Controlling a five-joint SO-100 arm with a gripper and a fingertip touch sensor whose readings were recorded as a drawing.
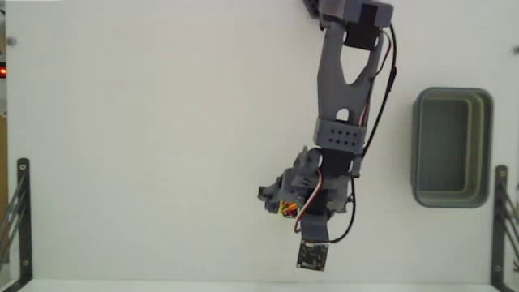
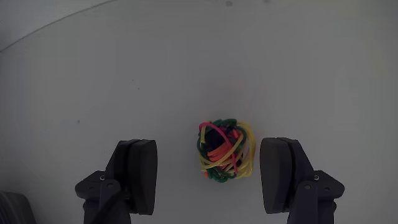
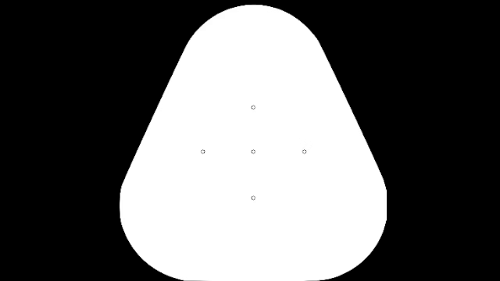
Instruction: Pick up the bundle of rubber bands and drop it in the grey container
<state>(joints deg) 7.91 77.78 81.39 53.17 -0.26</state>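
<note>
one small bundle [image 2: 225, 150] of rubber bands lies on the white desk [image 2: 186, 68] between my two fingers [image 2: 138, 174], which are spread wide with clear gaps on both sides, pinching nothing. in the wrist view the bundle sits nearer the right finger than the left, so i judge that closing as i stand would push it sideways a little before both pads meet it. it looks like a loose knot of thin yellow, red and green loops, so i expect it to be very light, soft and springy; it should squash under pressure rather than resist, and the rubber should cling to my pads rather than slide. the risk, as i see it, is catching only a stray outer loop, which could stretch and let the rest dangle or snap free. the best hold, to my mind, is across the thick middle of the clump, low to the desk, closing well down so the knot is compressed. nothing here is fragile. in the fixed view my arm [image 1: 345, 89] reaches down the frame, and only a bit of yellow and red shows beneath the hand, which i cannot tell from wiring there. the tub [image 1: 452, 148] stands well apart at the right edge of that view, open side up and seemingly empty.
</note>
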